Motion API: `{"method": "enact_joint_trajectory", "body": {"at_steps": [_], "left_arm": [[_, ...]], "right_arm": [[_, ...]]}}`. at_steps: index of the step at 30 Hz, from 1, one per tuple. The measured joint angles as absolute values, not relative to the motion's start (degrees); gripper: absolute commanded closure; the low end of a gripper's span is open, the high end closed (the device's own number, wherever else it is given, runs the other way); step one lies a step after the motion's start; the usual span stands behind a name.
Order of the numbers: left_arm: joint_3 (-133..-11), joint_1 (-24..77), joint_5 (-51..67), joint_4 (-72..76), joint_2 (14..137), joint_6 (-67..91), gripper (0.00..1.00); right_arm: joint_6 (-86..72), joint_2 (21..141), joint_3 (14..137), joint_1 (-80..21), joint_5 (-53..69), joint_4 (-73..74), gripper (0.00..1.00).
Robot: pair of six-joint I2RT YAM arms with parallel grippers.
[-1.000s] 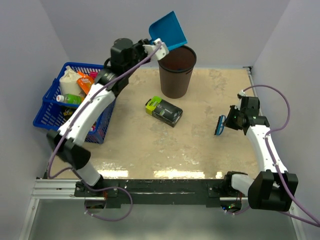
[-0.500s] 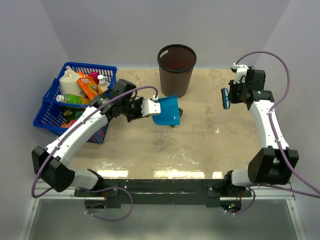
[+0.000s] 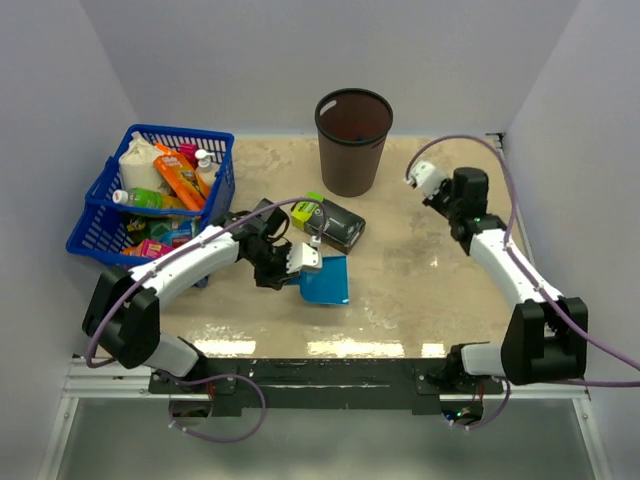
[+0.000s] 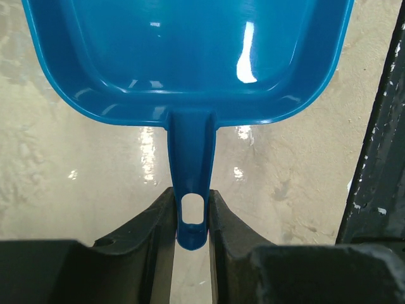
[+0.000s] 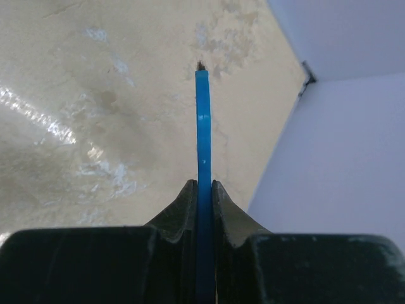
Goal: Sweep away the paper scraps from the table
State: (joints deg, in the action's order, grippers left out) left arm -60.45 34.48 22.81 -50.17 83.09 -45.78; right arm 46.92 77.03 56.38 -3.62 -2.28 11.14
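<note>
No paper scraps show in any view. My left gripper (image 3: 303, 262) (image 4: 191, 202) is shut on the handle of the blue plastic dustpan (image 3: 327, 282) (image 4: 190, 50), which lies low over the sandy-beige table (image 3: 420, 290) just in front of the black-and-lime box (image 3: 328, 220). The pan looks empty. My right gripper (image 3: 428, 182) (image 5: 204, 187) is shut on a thin blue brush (image 5: 202, 126), seen edge-on, over the table's far right part near the corner. The brush is hidden in the top view.
A dark brown waste bin (image 3: 353, 140) stands at the back centre. A blue basket (image 3: 100, 205) of bottles and packets sits at the left edge. The pale wall (image 5: 342, 126) rises close on the right of the brush.
My left arm brought the dustpan from above the bin down to the table in front of the box. My right arm moved the brush back toward the far wall and turned it.
</note>
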Motion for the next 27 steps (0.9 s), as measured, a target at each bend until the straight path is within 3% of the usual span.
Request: {"method": "enact_joint_trajectory", "body": {"at_steps": [3,6,10,15,18,19,22,26,27], "left_arm": [[-59.8,34.6,23.0,-48.6,85.6,-44.9,1.00],[-59.5,34.6,23.0,-46.3,88.0,-43.5,1.00],[-59.1,34.6,22.9,-44.2,89.4,-41.9,0.99],[-57.4,34.6,22.6,-42.5,89.4,-41.0,0.82],[-56.3,34.6,22.5,-42.8,89.4,-41.2,0.66],[-56.3,34.6,22.5,-43.5,89.4,-41.5,0.64],[-56.6,34.6,22.5,-45.3,89.1,-42.7,0.44],[-57.8,34.6,22.3,-48.7,87.4,-44.4,0.37],[-58.3,34.6,22.3,-49.4,86.8,-44.6,0.28]], "right_arm": [[53.3,75.4,49.1,-8.8,-6.0,3.3,1.00],[59.4,73.7,40.9,-14.7,-9.4,-2.4,0.87],[63.1,72.4,35.4,-17.6,-10.9,-3.3,0.79],[63.4,68.8,33.5,-17.6,-11.3,1.1,0.67],[62.1,65.3,33.5,-17.8,-10.6,6.6,0.26],[61.0,64.1,34.0,-18.0,-10.1,9.5,0.02],[57.5,62.6,38.9,-18.3,-6.9,21.2,0.01],[51.2,62.5,51.0,-18.4,-0.3,34.4,0.01],[48.9,62.5,55.0,-18.4,1.5,37.3,0.01]]}}
